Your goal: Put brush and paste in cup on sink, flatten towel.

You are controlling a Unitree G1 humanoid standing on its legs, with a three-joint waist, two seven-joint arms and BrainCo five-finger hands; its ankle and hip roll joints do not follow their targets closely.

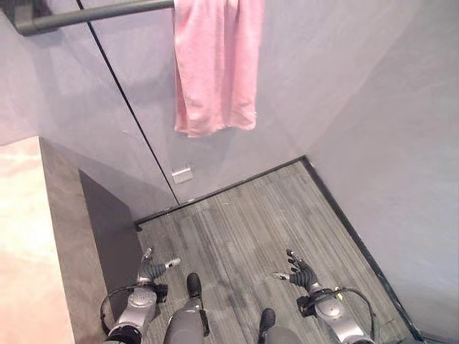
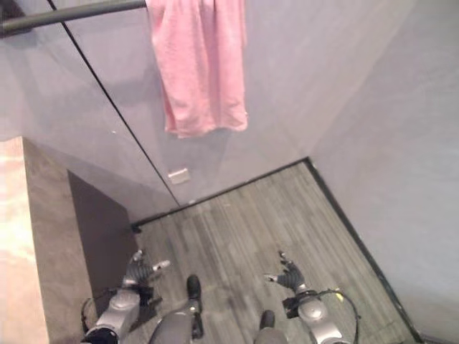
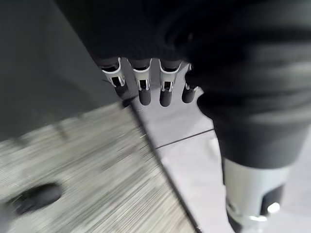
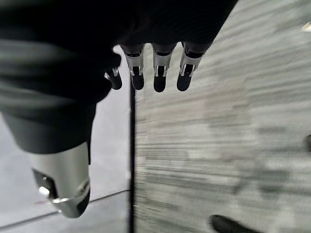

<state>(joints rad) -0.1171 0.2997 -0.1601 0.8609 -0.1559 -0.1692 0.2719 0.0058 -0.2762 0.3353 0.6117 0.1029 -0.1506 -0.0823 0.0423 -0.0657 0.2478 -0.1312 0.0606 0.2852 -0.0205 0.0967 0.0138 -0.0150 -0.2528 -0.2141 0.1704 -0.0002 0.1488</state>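
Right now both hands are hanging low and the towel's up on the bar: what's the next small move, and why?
Probably raise the right hand toward the pink towel. The towel hangs bunched and narrow over the dark bar, well above both hands, so it looks not yet flattened. Both the right hand and the left hand hang open and empty over the floor, so either is free to reach.

rail point(image 1: 93, 14): grey, on wall | floor point(image 1: 244, 222): grey striped | counter point(image 1: 21, 236) (pale top)

We are seeing one pink towel point(image 1: 215, 64) hanging over a dark horizontal rail point(image 1: 93, 14) against the grey wall. It is draping bunched and narrow, lower edge uneven, well above the floor.
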